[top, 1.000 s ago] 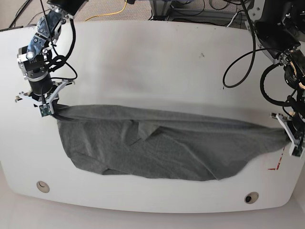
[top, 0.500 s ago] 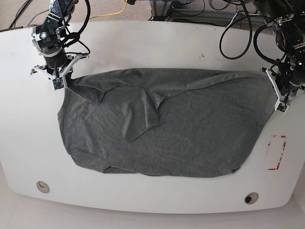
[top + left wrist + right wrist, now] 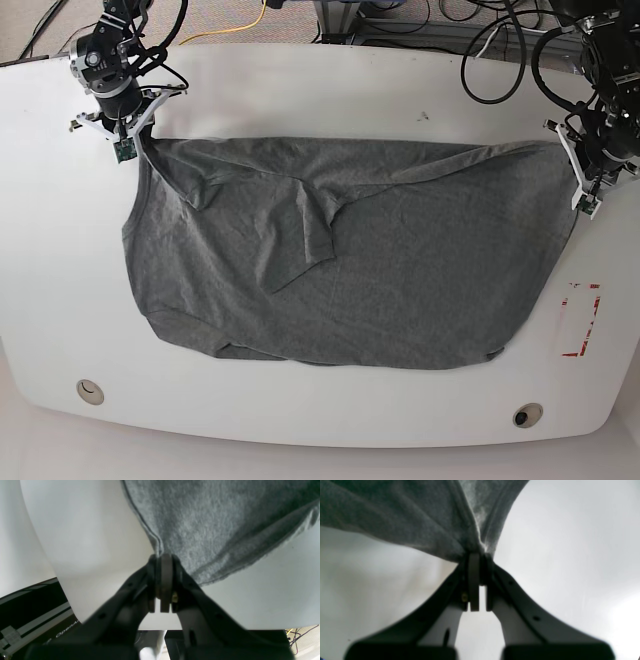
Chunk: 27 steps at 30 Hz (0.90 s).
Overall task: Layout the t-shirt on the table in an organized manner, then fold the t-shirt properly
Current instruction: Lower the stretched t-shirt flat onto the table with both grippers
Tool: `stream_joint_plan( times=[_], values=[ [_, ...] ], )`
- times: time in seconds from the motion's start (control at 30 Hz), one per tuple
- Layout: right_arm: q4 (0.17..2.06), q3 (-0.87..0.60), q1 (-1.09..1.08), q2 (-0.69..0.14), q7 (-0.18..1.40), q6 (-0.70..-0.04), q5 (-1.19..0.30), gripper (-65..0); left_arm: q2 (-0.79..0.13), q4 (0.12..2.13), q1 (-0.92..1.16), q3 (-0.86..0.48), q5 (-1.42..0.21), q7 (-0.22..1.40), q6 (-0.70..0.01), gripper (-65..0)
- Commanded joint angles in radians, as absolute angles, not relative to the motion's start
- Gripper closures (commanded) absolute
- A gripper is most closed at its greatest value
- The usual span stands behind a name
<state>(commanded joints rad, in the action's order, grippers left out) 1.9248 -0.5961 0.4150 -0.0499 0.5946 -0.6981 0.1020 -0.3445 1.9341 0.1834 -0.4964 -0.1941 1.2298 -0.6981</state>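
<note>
1. At the far-left corner of the tabletop [image 3: 330, 90] in the base view, the right claw [image 3: 124, 140] is pinched tight on a corner of the t-shirt [image 3: 400, 270]. Its wrist view shows the fingers pressed together with grey cloth bunched between them. I judge it holds this corner out wide so the far edge of the cloth keeps its tension.

2. Just beside that claw a fold [image 3: 300, 225] of cloth lies turned over on the shirt's left half, with creases running from the held corner. The layout is not yet tidy here.

3. The t-shirt lies flat across the middle of the tabletop, its near edge resting between the two round holes [image 3: 90, 390], which stay uncovered. Spread this way, it is nearly ready for folding.

4. On the right of the base view, the left claw [image 3: 588, 195] is closed on the opposite far corner. Its wrist view shows the hem [image 3: 147, 527] running straight into the shut fingers. The two claws pull apart from each other, which is likely why the far edge runs almost straight.

5. The red dashed mark [image 3: 580, 320] lies just beside the shirt's right edge, uncovered.
</note>
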Motion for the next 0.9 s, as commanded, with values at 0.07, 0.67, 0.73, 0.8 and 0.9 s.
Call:
stream_joint_plan(
  times=[0.07,0.67,0.73,0.8,0.9],
  values=[
    [1.914,-0.601,0.415,-0.050,0.595,-0.698,0.104,0.0,-0.357,1.934,0.183,-0.495,-0.194,1.230,-0.698,0.0],
    [1.793,-0.644,0.427,-0.107,0.550,-0.698,0.101,-8.7,-0.384,1.920,0.183,-0.492,-0.194,1.228,-0.698,0.0],
    [1.797,-0.644,0.427,-0.101,0.550,-0.698,0.101,-18.4,-0.384,1.920,0.183,-0.492,-0.194,1.228,-0.698,0.0],
    [1.804,-0.645,0.429,-0.101,0.550,-0.698,0.094,-28.2,-0.384,1.920,0.183,-0.492,-0.194,1.228,-0.698,0.0],
    [1.824,-0.647,0.430,-0.099,0.550,-0.698,0.091,-46.0,-0.384,1.920,0.183,-0.492,-0.194,1.228,-0.698,0.0]
  ],
)
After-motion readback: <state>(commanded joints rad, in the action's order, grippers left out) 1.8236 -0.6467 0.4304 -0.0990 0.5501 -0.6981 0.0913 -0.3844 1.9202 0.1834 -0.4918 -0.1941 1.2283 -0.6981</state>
